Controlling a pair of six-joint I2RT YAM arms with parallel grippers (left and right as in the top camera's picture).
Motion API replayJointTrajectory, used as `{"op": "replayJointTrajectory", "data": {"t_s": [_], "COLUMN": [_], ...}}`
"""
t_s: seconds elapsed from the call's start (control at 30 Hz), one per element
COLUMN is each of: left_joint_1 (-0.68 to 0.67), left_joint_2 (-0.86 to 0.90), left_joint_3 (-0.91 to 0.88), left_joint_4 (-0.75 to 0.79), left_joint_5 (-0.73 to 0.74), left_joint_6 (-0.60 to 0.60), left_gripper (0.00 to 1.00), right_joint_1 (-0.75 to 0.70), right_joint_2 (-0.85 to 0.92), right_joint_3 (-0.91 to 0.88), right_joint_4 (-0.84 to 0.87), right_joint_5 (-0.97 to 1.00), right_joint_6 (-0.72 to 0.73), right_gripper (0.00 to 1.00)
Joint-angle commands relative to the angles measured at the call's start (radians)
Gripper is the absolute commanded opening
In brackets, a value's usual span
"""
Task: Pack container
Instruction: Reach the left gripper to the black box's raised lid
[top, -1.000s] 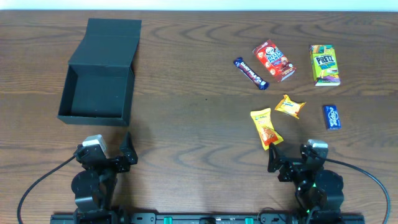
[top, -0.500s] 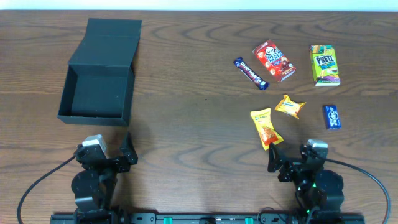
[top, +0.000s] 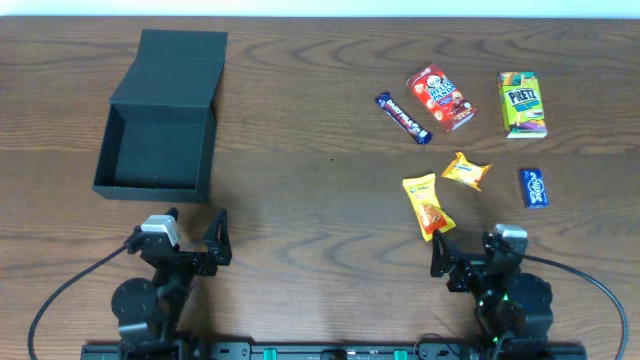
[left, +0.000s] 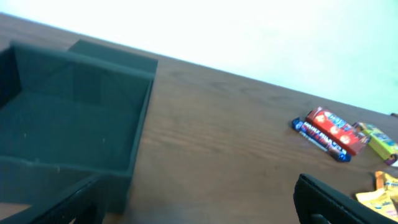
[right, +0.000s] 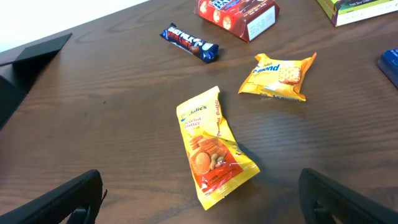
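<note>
The dark teal-black container (top: 158, 148) stands open at the far left, its flap lid (top: 180, 65) laid back; it also shows in the left wrist view (left: 68, 118). It looks empty. My left gripper (top: 190, 258) is open and empty just in front of the container's near wall. My right gripper (top: 470, 262) is open and empty just in front of a yellow-orange peanut snack packet (top: 427, 207), which also shows in the right wrist view (right: 214, 146).
Loose on the right: a yellow cracker packet (top: 467, 170), a dark blue bar (top: 402, 118), a red snack box (top: 440, 98), a green-yellow Pretz box (top: 522, 103) and a small blue packet (top: 533, 187). The wooden table's far edge (top: 400, 18) runs along the top.
My left gripper has moved forward and slightly right, toward the container's near wall. The right arm and all the objects have not moved.
</note>
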Motion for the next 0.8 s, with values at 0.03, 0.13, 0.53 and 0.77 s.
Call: {"op": "replayJointTrajectory", "data": {"t_s": [0.03, 0.13, 0.53, 0.77], "left_joint_1": [0.002, 0.002, 0.002, 0.001], "left_joint_2": [0.069, 0.190, 0.835, 1.210], "left_joint_3": [0.152, 0.243, 0.637, 0.810], "left_joint_4": [0.008, 0.006, -0.084, -0.131], "left_joint_5": [-0.046, -0.052, -0.148, -0.146], "left_joint_6": [0.074, 0.134, 0.257, 0.300], "left_gripper": [0.95, 0.95, 0.95, 0.95], "right_joint_1": [0.000, 0.000, 0.000, 0.000], "right_joint_2": [-0.005, -0.005, -0.005, -0.005], "right_joint_3": [-0.003, -0.003, -0.003, -0.003], "right_joint_4": [-0.001, 0.000, -0.001, -0.001], "right_joint_5": [0.013, 0.013, 0.013, 0.013], "right_joint_6": [-0.004, -0.004, -0.004, -0.004], "right_gripper": [0.99, 0.99, 0.99, 0.99]}}
